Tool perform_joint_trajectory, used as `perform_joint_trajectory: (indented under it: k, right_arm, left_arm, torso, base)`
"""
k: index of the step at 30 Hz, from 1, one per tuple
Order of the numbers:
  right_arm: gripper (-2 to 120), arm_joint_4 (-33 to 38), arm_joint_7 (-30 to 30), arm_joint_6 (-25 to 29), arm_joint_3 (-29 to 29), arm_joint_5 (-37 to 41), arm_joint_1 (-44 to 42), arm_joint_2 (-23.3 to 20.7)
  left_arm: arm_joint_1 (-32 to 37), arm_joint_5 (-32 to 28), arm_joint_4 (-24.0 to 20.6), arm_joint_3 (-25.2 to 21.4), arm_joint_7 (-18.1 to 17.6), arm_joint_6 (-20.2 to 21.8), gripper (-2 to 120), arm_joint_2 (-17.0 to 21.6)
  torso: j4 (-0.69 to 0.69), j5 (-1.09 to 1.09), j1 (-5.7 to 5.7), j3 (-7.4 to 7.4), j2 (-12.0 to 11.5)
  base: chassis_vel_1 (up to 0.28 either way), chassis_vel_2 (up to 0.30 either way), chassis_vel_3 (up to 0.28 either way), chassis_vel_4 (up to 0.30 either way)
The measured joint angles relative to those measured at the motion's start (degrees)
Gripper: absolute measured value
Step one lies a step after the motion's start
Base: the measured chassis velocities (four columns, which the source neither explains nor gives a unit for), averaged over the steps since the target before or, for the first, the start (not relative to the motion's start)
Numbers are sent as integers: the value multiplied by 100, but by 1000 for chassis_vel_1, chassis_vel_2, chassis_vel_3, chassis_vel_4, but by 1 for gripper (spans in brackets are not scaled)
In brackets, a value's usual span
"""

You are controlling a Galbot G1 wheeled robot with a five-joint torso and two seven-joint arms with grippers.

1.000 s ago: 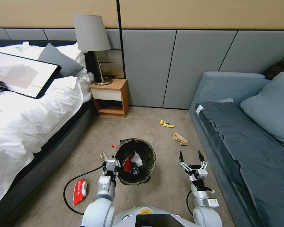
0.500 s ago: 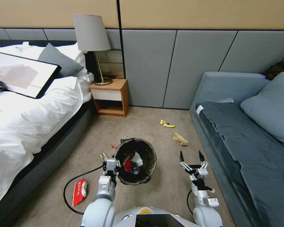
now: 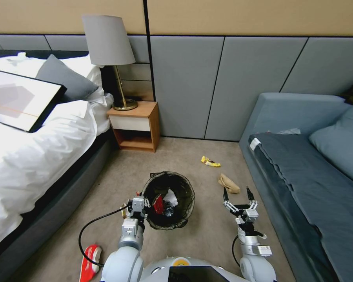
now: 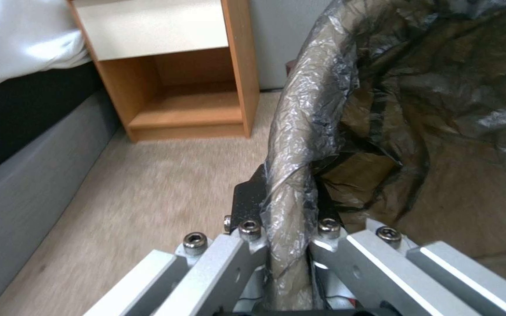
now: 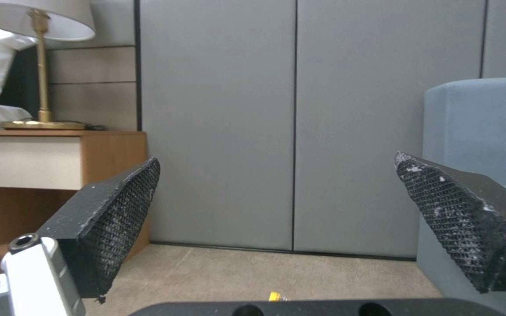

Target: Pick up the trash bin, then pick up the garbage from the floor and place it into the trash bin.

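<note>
Between bed and sofa, the left gripper [image 3: 138, 203] pinched the upright, mouth-up trash bin [image 3: 167, 199] rim; the right gripper [image 3: 237, 194] hung wide open, empty.

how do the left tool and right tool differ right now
The left tool is shut on the rim of the trash bin, its fingers pinching the dark bag folded over the edge; the right tool is spread wide open and holds nothing. The left tool sits against the bin's left side, while the right tool hangs free above the carpet just short of the crumpled brown paper. Both point forward at about the same height.
</note>
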Motion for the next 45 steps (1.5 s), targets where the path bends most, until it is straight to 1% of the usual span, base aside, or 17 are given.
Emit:
perform_joint_trajectory:
  k: [2, 4, 5, 9, 11, 15, 28, 31, 33, 34, 35, 36, 37, 39, 42, 44, 45]
  right_arm:
    - [100, -1, -15, 1, 0, 14, 6, -5]
    - [100, -2, -24, 1, -2, 30, 7, -8]
    - [100, -18, -44, 3, -4, 35, 19, -8]
    - [100, -53, -90, 32, 8, 36, 47, -8]
    - [100, -82, -135, 74, 19, 51, 70, -19]
    - [100, -100, -216, 130, 61, 77, 100, -34]
    - [100, -246, -242, 168, 261, -55, 372, -211]
    - [100, -332, -73, -85, 364, -181, 510, -383]
    - [100, -456, -19, -705, 560, -402, 623, -633]
    - [100, -456, -19, -705, 560, -402, 623, -633]
    - [100, -485, -104, -933, 635, -473, 632, -688]
    - [100, -572, -281, -1402, 772, -622, 655, -801]
    - [100, -572, -281, -1402, 772, -622, 655, -801]
    - [100, -723, -585, -2130, 890, -712, 712, -944]
    - [100, -1019, -781, -2494, 889, -750, 868, -1062]
    - [100, -1123, -825, -2568, 885, -775, 929, -1093]
    - [100, -1378, -948, -2742, 857, -822, 1075, -1173]
  left_arm:
    - [1, 0, 1, -2, 0, 0, 0, -1]
    - [2, 3, 4, -3, 0, 0, 0, -4]
    - [5, 2, 5, -1, 1, 0, 0, -6]
    - [4, 5, 6, -4, -1, 0, 0, -10]
    - [5, 6, 6, -5, -1, 0, 0, -12]
    - [7, 9, 8, -6, -1, 0, 0, -18]
    - [15, 14, 9, -5, -1, -2, 0, -23]
    - [14, 17, 9, 1, -1, -3, 0, -29]
    - [7, 22, 13, 16, -1, -3, 0, -38]
    - [7, 22, 13, 16, -1, -3, 0, -38]
    - [4, 23, 16, 21, -1, -3, 0, -39]
    - [2, 27, 21, 29, -2, -4, 0, -43]
    - [2, 27, 21, 29, -2, -4, 0, -43]
    - [-1, 28, 27, 36, 0, -9, 0, -45]
    - [-4, 29, 29, 37, -1, -11, 0, -35]
    - [-5, 28, 31, 37, 0, -11, 0, -31]
    - [-5, 27, 33, 37, 0, -11, 0, -19]
  torso:
    - [3, 5, 0, 0, 0]
    - [0, -7, 0, 0, 0]
    - [0, 2, -1, 0, 0]
    - [1, -3, 0, 0, 0]
    - [3, 2, 1, 1, 0]
    - [0, 0, 1, 1, 0]
    - [0, -1, 0, 0, 0]
    - [1, 0, 0, 0, 0]
    - [2, 0, 0, -1, 0]
    - [2, 0, 0, -1, 0]
    - [1, 0, 0, 0, 0]
    - [-1, 0, 0, 0, 0]
    - [-1, 0, 0, 0, 0]
    - [-1, -1, 0, -1, 0]
    - [0, 1, 0, 0, 0]
    - [1, 1, 0, 0, 0]
    - [2, 1, 0, 0, 0]
  base:
    - [-205, 219, 195, -236]
    - [-224, 210, 209, -230]
    - [-231, 201, 210, -244]
    - [-224, 210, 216, -222]
    - [-203, 201, 193, -196]
    - [-123, 102, 73, -81]
    - [14, -13, -15, 12]
    - [0, 0, 0, 0]
    - [0, 0, 0, 0]
    - [0, 0, 0, 0]
    - [0, 0, 0, 0]
    - [0, 0, 0, 0]
    - [0, 0, 0, 0]
    - [0, 0, 0, 0]
    - [0, 0, 0, 0]
    - [0, 0, 0, 0]
    - [0, 0, 0, 0]
